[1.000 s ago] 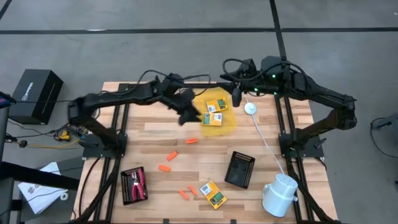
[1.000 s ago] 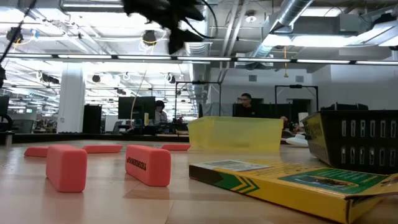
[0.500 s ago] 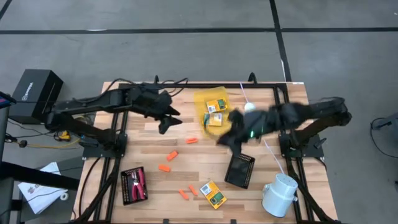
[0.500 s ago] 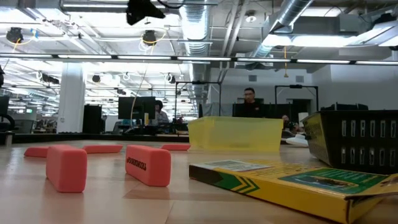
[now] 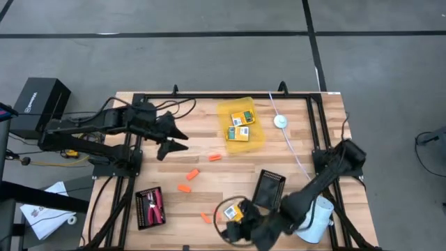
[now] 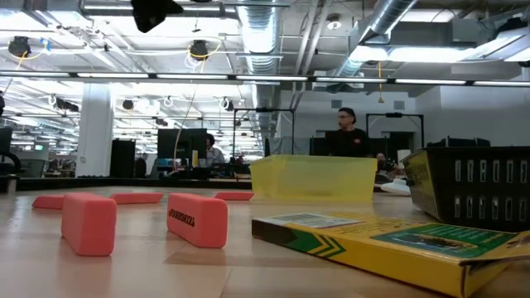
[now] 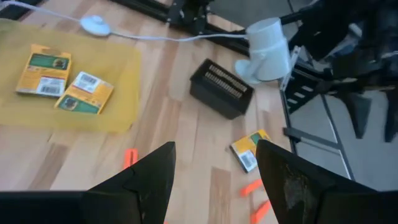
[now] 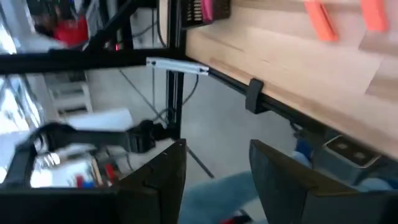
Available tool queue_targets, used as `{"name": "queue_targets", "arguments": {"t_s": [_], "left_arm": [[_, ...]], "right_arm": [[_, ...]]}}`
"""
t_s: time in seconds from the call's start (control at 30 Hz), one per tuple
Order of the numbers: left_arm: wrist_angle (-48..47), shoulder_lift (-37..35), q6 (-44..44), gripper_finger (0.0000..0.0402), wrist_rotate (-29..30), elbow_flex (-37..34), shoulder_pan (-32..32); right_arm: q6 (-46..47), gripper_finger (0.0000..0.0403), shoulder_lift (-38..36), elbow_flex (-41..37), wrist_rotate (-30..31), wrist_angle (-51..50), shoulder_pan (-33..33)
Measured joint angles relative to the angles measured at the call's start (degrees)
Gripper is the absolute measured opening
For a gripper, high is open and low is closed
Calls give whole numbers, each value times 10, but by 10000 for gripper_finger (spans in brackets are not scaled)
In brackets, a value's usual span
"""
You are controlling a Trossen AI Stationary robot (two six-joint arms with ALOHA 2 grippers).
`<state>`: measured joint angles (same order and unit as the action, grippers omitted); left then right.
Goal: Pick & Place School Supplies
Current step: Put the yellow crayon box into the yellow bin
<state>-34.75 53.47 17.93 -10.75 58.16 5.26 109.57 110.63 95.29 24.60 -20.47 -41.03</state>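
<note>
Two yellow-and-green boxes [image 5: 240, 124] lie in the translucent yellow tray [image 5: 256, 138] at the table's far middle. A third box [image 5: 239, 212] lies flat near the front edge. Several orange sticks [image 5: 193, 174] are scattered on the wood left of it. The red-handled tool [image 5: 157, 204] lies in the black tray [image 5: 149, 208] at the near left. My left gripper [image 5: 175, 141] hangs open and empty above the table's left part. My right gripper [image 5: 233, 226], blurred, is open and empty at the front edge beside the third box; its wrist view [image 8: 214, 180] looks past that edge.
A second black ribbed tray [image 5: 269, 188] stands right of the third box. A white cylinder [image 5: 313, 217] sits at the near right corner. A white puck [image 5: 279, 121] with its cable lies at the far right. People stand in the room beyond the table.
My right gripper has swung fast from beside the yellow tray at the far right, across the table and down to the front edge by the third box, rolling as it went. My left gripper has drawn back from the yellow tray toward the table's left edge. Both stayed open.
</note>
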Motion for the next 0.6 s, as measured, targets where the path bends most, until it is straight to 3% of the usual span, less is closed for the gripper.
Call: {"name": "queue_targets", "arguments": {"t_s": [0.27, 0.4, 0.6], "left_arm": [[14, -40, -11, 220, -17, -18, -6], [18, -42, -12, 220, -16, -18, -5], [19, -38, -12, 220, -16, -18, -6]], "right_arm": [[96, 160, 86, 99, -9, -45, -29], [120, 160, 88, 115, -48, -117, -35], [116, 159, 82, 113, -48, -196, -31]]}}
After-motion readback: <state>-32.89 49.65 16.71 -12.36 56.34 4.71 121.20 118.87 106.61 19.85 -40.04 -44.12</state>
